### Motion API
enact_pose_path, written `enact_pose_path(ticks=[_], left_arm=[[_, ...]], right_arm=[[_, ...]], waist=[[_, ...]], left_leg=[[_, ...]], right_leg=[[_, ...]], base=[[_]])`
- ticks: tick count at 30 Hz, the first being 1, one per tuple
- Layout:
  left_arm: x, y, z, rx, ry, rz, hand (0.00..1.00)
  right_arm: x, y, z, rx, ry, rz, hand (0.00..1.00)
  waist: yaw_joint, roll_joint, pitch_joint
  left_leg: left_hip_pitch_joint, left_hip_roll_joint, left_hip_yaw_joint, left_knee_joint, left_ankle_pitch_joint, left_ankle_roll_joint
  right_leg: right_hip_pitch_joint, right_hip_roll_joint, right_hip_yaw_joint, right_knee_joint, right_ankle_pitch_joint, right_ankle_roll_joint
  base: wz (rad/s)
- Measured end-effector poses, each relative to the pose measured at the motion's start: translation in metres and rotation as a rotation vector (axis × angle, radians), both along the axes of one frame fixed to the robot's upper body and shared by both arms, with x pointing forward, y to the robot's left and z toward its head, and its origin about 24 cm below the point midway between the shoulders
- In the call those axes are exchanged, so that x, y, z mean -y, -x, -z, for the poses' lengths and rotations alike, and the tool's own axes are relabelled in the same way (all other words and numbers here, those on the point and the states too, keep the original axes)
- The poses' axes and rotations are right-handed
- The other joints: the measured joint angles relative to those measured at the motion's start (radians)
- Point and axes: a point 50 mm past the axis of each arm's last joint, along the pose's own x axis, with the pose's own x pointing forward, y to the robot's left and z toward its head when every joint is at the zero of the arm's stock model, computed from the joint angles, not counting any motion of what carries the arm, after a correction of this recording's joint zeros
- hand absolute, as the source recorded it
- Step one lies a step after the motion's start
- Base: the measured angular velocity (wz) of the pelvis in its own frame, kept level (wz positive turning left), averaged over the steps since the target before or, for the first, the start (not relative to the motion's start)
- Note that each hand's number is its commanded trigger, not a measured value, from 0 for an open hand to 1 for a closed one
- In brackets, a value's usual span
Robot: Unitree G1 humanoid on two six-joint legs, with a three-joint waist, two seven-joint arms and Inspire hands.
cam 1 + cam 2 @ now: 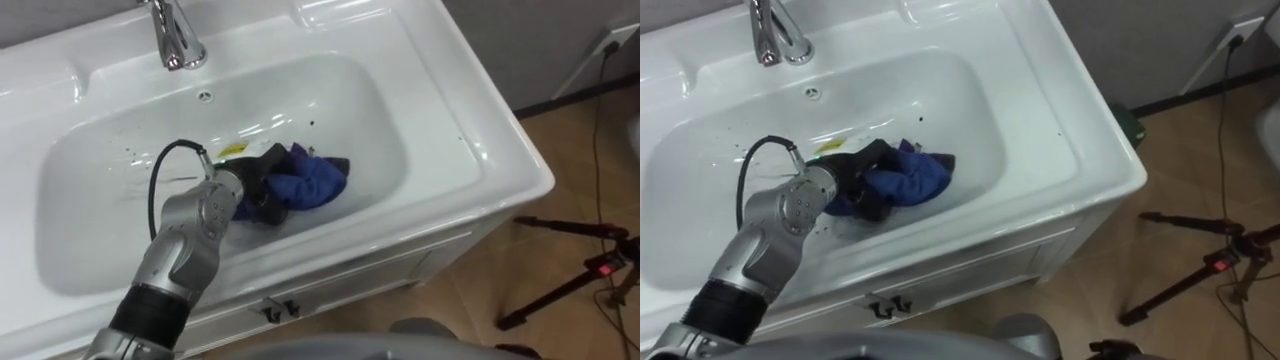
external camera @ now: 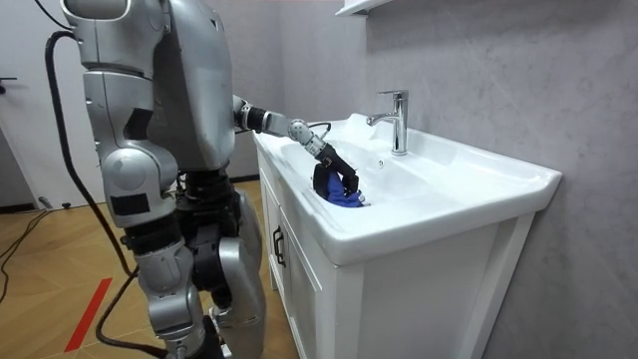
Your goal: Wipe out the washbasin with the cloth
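In the left eye view we see the left hand (image 1: 262, 186) low in the basin (image 1: 90, 215). Its dark fingers are curled round a blue cloth (image 1: 312, 180) that bunches out just past the fingertips. The front wall rises close beside the fingers, while bare white floor opens wide to their left and towards the tap (image 1: 176, 38) beyond them. In the room view the robot stands at the cabinet (image 2: 419, 294), fingers down inside the rim, cloth beneath them. The right eye view shows the same clasp, with the right wall near the cloth.
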Motion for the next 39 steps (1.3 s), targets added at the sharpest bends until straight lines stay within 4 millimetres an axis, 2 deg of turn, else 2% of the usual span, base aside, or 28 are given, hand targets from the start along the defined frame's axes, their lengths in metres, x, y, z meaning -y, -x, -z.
enact_pose_path(ticks=[6, 10, 14, 17, 22, 28, 30, 34, 39], left_arm=[[0.001, 0.000, -0.001, 0.045, -0.023, 0.001, 1.00], [0.000, 0.000, 0.001, 0.072, -0.040, -0.006, 1.00], [-0.001, 0.000, 0.005, 0.097, -0.079, -0.006, 1.00], [-0.004, 0.000, 0.008, 0.107, -0.092, -0.023, 1.00], [-0.011, -0.012, 0.015, 0.092, -0.123, -0.046, 1.00], [-0.031, -0.017, 0.023, 0.076, -0.155, -0.128, 1.00], [-0.044, -0.015, 0.028, 0.062, -0.193, -0.168, 1.00], [-0.061, -0.015, 0.033, 0.047, -0.215, -0.242, 1.00], [-0.083, -0.008, 0.038, 0.017, -0.314, -0.271, 1.00]], right_arm=[[-0.003, 0.008, 0.001, -0.026, 0.004, 0.001, 0.00], [-0.006, 0.011, 0.003, -0.042, -0.005, -0.011, 0.00], [-0.008, 0.015, 0.003, -0.051, -0.013, -0.012, 0.00], [-0.008, 0.016, 0.003, -0.046, -0.014, -0.002, 0.00], [-0.007, 0.019, 0.003, -0.060, -0.007, -0.019, 0.00], [-0.005, 0.027, 0.002, -0.068, -0.006, 0.017, 0.00], [-0.001, 0.028, 0.001, -0.070, 0.003, 0.033, 0.00], [0.002, 0.031, 0.000, -0.076, 0.010, 0.044, 0.00], [0.005, 0.034, -0.001, -0.084, 0.024, 0.068, 0.00]], waist=[[-0.030, -0.015, 0.0074], [-0.040, -0.025, 0.0079], [-0.043, -0.022, 0.0063], [-0.045, -0.018, 0.0036], [-0.046, -0.010, -0.0006], [-0.043, -0.007, -0.0027], [-0.045, -0.002, -0.0056], [-0.041, 0.002, -0.0083], [-0.015, 0.019, -0.0192]], left_leg=[[0.017, -0.001, -0.001, -0.021, 0.000, 0.000], [0.017, 0.000, -0.001, -0.019, 0.000, 0.000], [0.030, 0.000, 0.004, -0.021, 0.000, 0.000], [0.036, 0.004, 0.027, -0.021, 0.000, 0.000], [0.042, 0.009, 0.051, -0.017, 0.000, 0.000], [0.061, 0.023, 0.078, -0.022, 0.000, 0.000], [0.067, 0.028, 0.082, -0.021, 0.000, 0.000], [0.069, 0.036, 0.083, -0.021, 0.000, -0.001], [0.064, 0.046, 0.094, -0.020, 0.001, -0.003]], right_leg=[[0.012, 0.002, -0.003, -0.007, 0.001, 0.001], [0.013, 0.004, -0.002, -0.011, 0.001, 0.001], [0.017, 0.006, 0.015, -0.007, 0.002, 0.002], [0.017, 0.011, 0.033, -0.007, 0.003, 0.000], [0.015, 0.017, 0.054, -0.006, 0.005, -0.001], [0.015, 0.034, 0.083, -0.004, 0.012, -0.011], [0.014, 0.041, 0.095, -0.004, 0.016, -0.016], [0.014, 0.050, 0.097, -0.005, 0.021, -0.024], [0.004, 0.057, 0.100, -0.007, 0.026, -0.032]], base=[[0.02], [0.01], [-0.10], [-0.16], [-0.12], [-0.16], [-0.21], [-0.06], [-0.07]])
